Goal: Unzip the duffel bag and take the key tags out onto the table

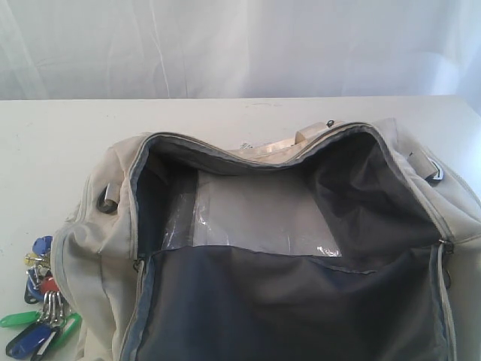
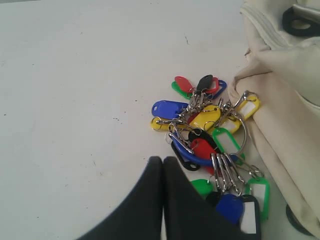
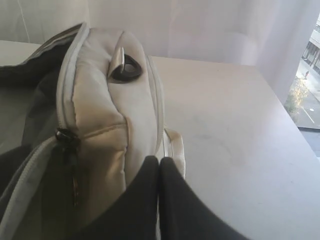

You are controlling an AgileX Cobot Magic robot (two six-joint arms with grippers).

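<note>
Duffel bag (image 1: 285, 308), white table (image 1: 52, 150), pale curtain (image 1: 225, 45)

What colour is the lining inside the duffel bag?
The lining is dark grey, clearest in the exterior view.

The duffel bag (image 1: 90, 256) runs past the exterior view's lower and right edges, and the left hand (image 2: 162, 160) hides some key tags (image 2: 200, 135).

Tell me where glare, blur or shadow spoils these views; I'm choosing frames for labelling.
Exterior view: soft, glare on the clear plastic sheet inside the cream-beige fabric duffel bag. Left wrist view: colourful plastic key tags sharp, black left gripper blurred. Right wrist view: black right gripper blurred, bright curtain behind.
</note>
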